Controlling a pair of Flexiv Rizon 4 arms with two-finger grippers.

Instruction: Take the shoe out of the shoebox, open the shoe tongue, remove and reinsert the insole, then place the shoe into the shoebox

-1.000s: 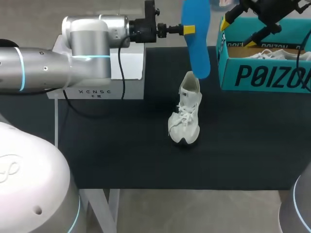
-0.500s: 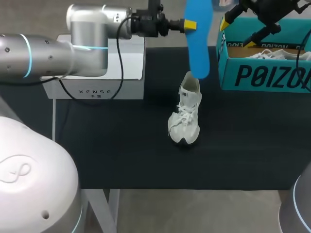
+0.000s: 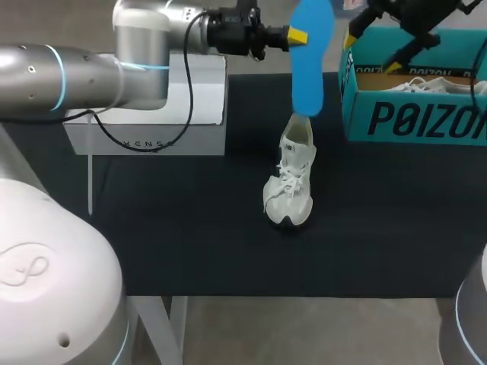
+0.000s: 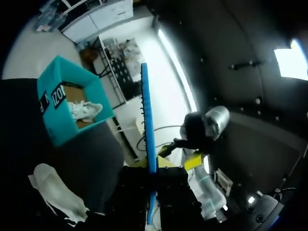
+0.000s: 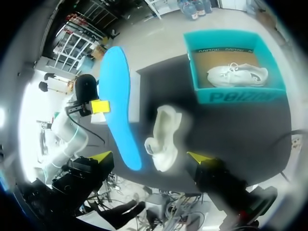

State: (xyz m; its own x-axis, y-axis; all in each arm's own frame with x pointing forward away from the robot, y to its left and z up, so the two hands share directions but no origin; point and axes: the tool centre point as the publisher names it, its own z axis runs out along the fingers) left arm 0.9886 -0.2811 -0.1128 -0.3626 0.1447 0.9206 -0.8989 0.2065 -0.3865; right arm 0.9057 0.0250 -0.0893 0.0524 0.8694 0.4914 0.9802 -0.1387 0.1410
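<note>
Left gripper (image 3: pixel 298 36) clamps a blue foam insole (image 3: pixel 310 65) above the white lace-up shoe (image 3: pixel 291 179); right gripper (image 3: pixel 374 51) spread wide over the teal cardboard shoebox (image 3: pixel 411 120).

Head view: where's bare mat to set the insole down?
Bare mat lies left of the shoe, in front of the white box, and right of it, in front of the shoebox. Crowded: behind the shoe, where the left gripper holds the insole hanging.

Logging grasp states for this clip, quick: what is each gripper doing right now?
Left gripper: closed on the long blue foam insole.
Right gripper: open, holding nothing.
</note>
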